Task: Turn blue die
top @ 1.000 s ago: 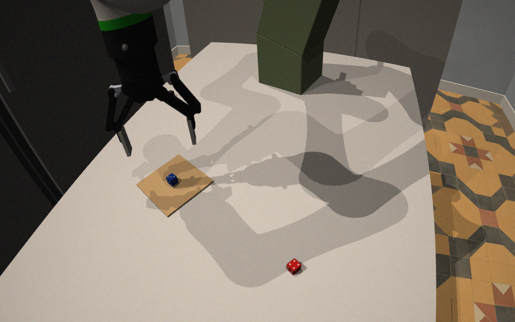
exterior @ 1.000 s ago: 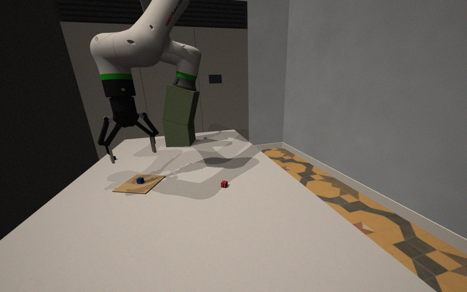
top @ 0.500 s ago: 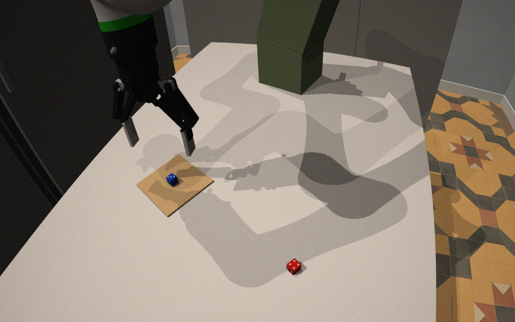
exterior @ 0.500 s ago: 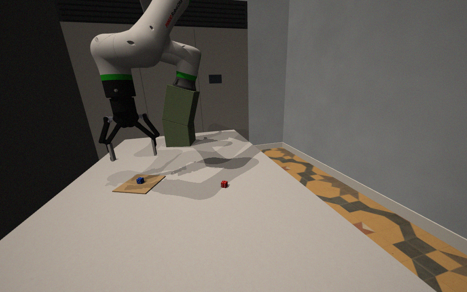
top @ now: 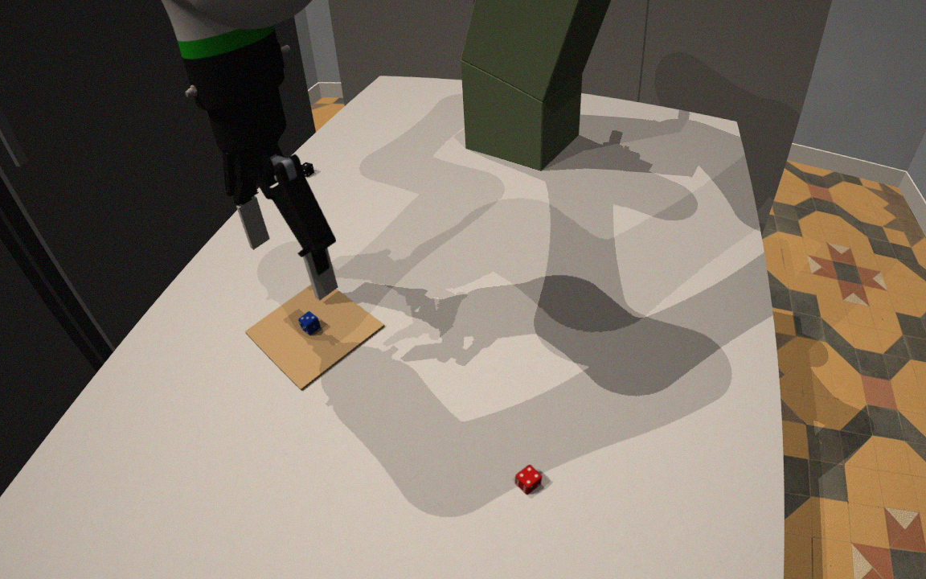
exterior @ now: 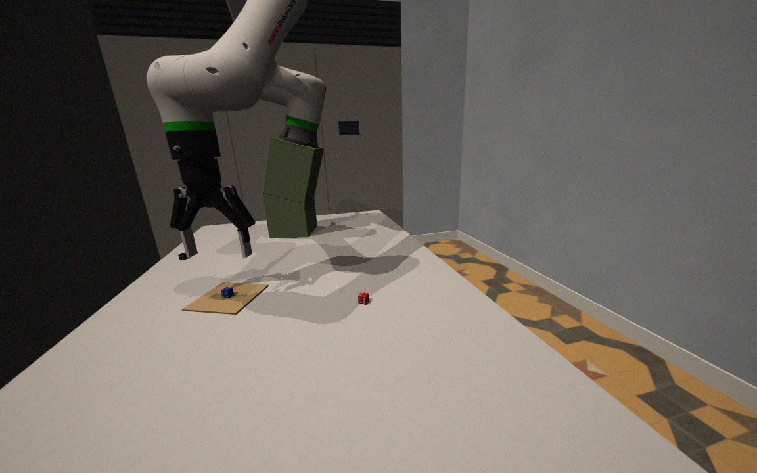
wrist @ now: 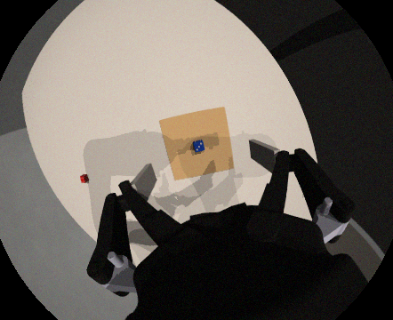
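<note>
Nearest the exterior camera lies a long bare stretch of the pale counter [exterior: 322, 388]. Farther in, the red die [exterior: 363, 298] sits flat on the counter by itself, at the edge of the arm's shadow and well apart from everything else; from the top view its upper face shows several white pips, though the exact count is hard to read.

To its left and about as far back, the tan mat [exterior: 225, 298] lies flat on the counter. The blue die [exterior: 227, 292] rests on it, fully inside the mat's edges and at about its middle, with mat showing on all sides in the top and wrist views. It appears to sit flat. White pips show on its faces, but they are too small to tell which number is up.

Behind the mat, the hand [exterior: 215, 247] hangs above the counter, pointing down, released and spread wide, with nothing between its fingers [exterior: 244, 242]. It is raised clear of the blue die and touches nothing. In the wrist view the die appears between the two spread fingers, below them.

A small black die [exterior: 182, 255] sits on the counter near its left edge, just behind the hand. Farthest back stands the green base block [exterior: 290, 188] carrying the white arm [exterior: 222, 76].
</note>
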Available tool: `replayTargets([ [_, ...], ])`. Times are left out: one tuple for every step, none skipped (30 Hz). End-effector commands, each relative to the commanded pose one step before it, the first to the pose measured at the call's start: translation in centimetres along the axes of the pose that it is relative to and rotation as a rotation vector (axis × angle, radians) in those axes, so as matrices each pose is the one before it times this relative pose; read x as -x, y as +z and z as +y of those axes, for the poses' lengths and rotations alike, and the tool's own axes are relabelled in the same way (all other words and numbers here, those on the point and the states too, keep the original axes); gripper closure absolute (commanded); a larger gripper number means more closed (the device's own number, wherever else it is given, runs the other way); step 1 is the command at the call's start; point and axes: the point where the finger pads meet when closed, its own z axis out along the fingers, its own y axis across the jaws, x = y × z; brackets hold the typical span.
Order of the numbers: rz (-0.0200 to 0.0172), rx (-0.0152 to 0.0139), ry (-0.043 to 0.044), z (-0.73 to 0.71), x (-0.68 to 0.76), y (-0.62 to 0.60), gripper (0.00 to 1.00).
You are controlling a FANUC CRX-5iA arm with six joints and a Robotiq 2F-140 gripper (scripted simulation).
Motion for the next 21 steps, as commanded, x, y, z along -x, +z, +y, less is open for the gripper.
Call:
replayTargets([
  [-0.00378,0.01475,0.17363,0.01,-0.019,0.045,0.0],
  [0.0,0.0,0.01501,0.0,0.0,0.006,0.0],
  [0.0,0.0,0.04528,0.001,0.001,0.018,0.0],
  [0.0,0.0,0.03093,0.0,0.001,0.012,0.0],
  [0.0,0.0,0.02729,0.0,0.001,0.011,0.0],
  [0.0,0.0,0.03503,0.001,0.001,0.014,0.0],
  [0.0,0.0,0.0,0.0,0.0,0.0,0.0],
  [0.0,0.0,0.0,0.0,0.0,0.0,0.0],
  [0.0,0.0,0.06688,0.001,0.002,0.027,0.0],
  [0.0,0.0,0.05146,0.001,0.001,0.021,0.0],
  [0.0,0.0,0.02493,0.0,0.001,0.01,0.0],
  [0.0,0.0,0.02342,0.0,0.001,0.009,0.0],
  [0.0,0.0,0.03493,0.001,0.001,0.014,0.0],
  [0.0,0.0,0.03211,0.001,0.001,0.013,0.0],
  [0.0,0.0,0.03016,0.001,0.001,0.012,0.0],
  [0.0,0.0,0.03236,0.001,0.001,0.013,0.0],
  [0.0,0.0,0.03186,0.001,0.001,0.013,0.0],
  [0.0,0.0,0.02992,0.001,0.001,0.012,0.0],
  [0.0,0.0,0.03257,0.001,0.001,0.013,0.0],
  [0.0,0.0,0.03175,0.001,0.001,0.013,0.0],
  [0.0,0.0,0.02631,0.001,0.001,0.011,0.0],
])
